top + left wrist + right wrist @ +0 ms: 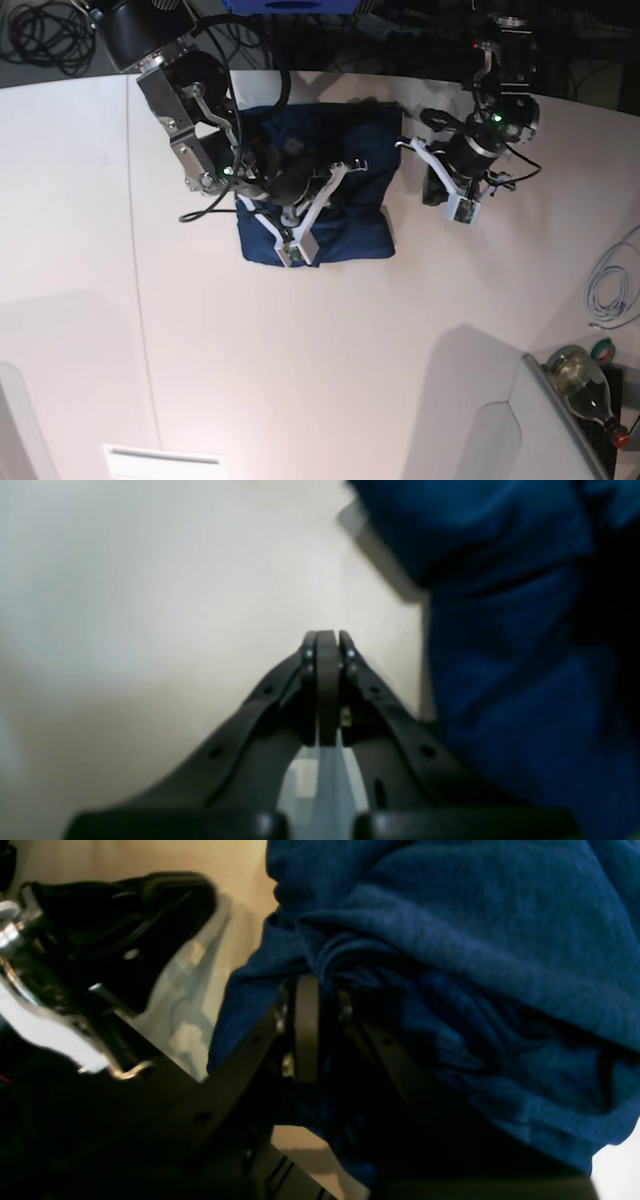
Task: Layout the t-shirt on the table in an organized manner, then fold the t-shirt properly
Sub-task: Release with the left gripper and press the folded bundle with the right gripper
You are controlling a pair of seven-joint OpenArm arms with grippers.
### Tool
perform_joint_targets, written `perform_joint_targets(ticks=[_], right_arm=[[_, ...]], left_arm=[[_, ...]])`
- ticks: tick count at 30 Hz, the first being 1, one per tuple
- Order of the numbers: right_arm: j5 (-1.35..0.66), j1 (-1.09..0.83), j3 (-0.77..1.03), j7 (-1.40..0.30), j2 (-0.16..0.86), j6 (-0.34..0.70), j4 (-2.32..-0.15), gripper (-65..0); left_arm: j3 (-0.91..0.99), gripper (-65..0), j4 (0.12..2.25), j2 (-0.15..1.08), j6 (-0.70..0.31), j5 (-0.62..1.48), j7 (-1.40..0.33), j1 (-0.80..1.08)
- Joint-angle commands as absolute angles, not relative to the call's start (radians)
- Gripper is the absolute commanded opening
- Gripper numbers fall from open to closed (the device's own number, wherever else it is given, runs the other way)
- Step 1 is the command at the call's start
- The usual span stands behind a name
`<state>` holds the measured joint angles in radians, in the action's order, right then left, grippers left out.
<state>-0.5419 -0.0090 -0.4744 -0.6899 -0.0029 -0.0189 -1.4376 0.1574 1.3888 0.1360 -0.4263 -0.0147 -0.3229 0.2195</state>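
The navy-blue t-shirt [345,215] lies bunched in a rough rectangle at the far middle of the white table [300,350]. My right gripper [352,167] sits on top of the shirt; in the right wrist view the gripper [317,982] is shut on a fold of the shirt [450,940]. My left gripper [406,143] is beside the shirt's right edge. In the left wrist view the gripper [326,635] is shut and empty over the bare table [150,580], with the shirt [500,630] just to its right and apart from it.
A white cable [610,285] lies at the right edge and a bottle [585,385] stands at the lower right. Grey panels [510,430] sit at the near corners. Black cables [40,35] lie beyond the far left edge. A dark arm part [100,930] fills the right wrist view's left.
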Motion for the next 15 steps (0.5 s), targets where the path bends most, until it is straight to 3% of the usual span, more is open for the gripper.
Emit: perform_joint_targets(ticks=[1,5,12,15], right_arm=[[-0.555,0.007,-0.475,-0.671,-0.013,-0.012,-1.457,-64.1],[-0.555,0.008,-0.475,-0.670,-0.013,-0.012,-1.458,-63.5],[-0.555,0.015,-0.476,-0.630,-0.035,-0.012,-1.455,-39.5],[-0.553,0.018,-0.483,-0.624,-0.042,-0.012,-1.455,-35.6]], left_arm=[[0.159,-65.0,1.408,0.153,-0.432,-0.002,-0.303,0.225],[0.251,-65.0,1.409,0.193,-0.432,-0.002,-0.303,0.280],[0.418,-65.0,1.408,0.268,-0.432,0.004,-0.303,0.349],[0.472,-65.0,1.408,0.277,-0.432,0.005,-0.303,0.363]])
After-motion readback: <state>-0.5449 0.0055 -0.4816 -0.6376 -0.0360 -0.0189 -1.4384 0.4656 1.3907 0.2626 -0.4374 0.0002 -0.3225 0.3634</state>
